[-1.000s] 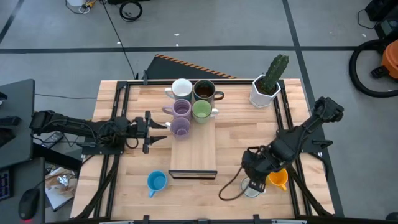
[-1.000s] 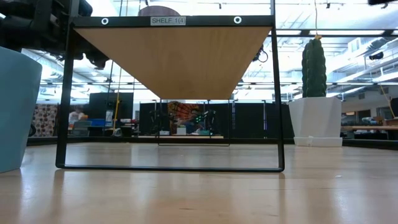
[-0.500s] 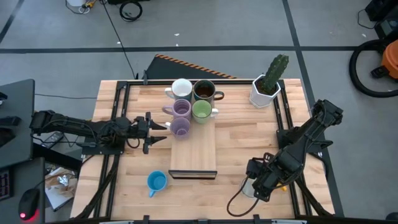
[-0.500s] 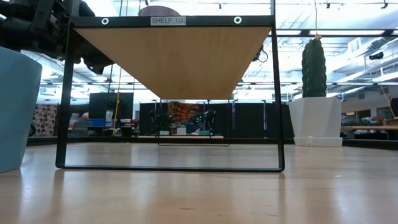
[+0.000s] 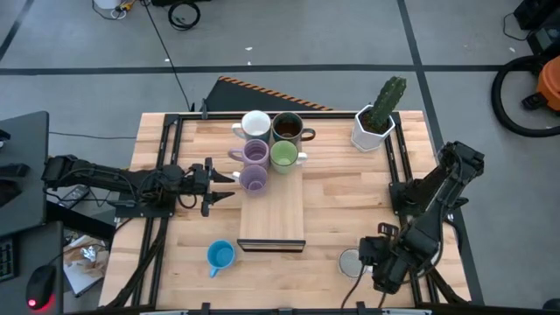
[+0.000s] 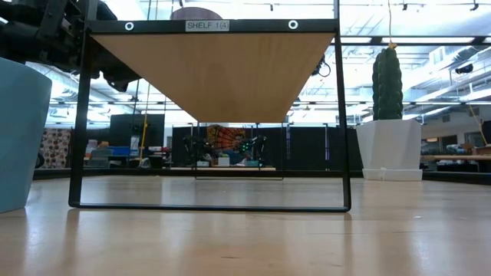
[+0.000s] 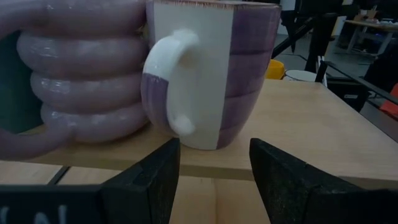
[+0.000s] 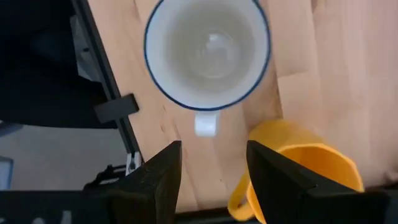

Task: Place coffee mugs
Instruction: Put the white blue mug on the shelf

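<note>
Left arm lies low and stretched across the counter's (image 5: 350, 197) left side, reaching toward the shelf (image 5: 272, 210). Left gripper (image 5: 213, 185) is spread and empty, level with the shelf top, just short of the near lilac mug (image 5: 253, 178). In the left wrist view its fingers (image 7: 146, 180) frame the white handle of a purple-banded mug (image 7: 211, 68), not touching it; a ribbed lilac mug (image 7: 74, 74) stands touching that one.

Blue mug (image 5: 220, 255) sits alone on the counter near the front left corner of the shelf; in the low view it fills the left edge (image 6: 19, 130).

On the shelf's far end, five mugs clustered: white mug (image 5: 255, 123), dark brown mug (image 5: 288, 128), second lilac mug (image 5: 255, 153), light green mug (image 5: 283, 156), plus the near lilac one.

Cactus pot (image 5: 374, 127) stands at the far right corner.

Right arm is folded back along the right rail, elbow high, wrist tucked down at the front right corner. Right gripper (image 5: 389, 262) points straight down, fingers (image 8: 152, 180) spread, holding nothing. Directly below it, white mug with blue rim (image 8: 207, 55) stands upright, handle toward the gripper; orange mug (image 8: 305, 165) lies just beside it, apart.
</note>
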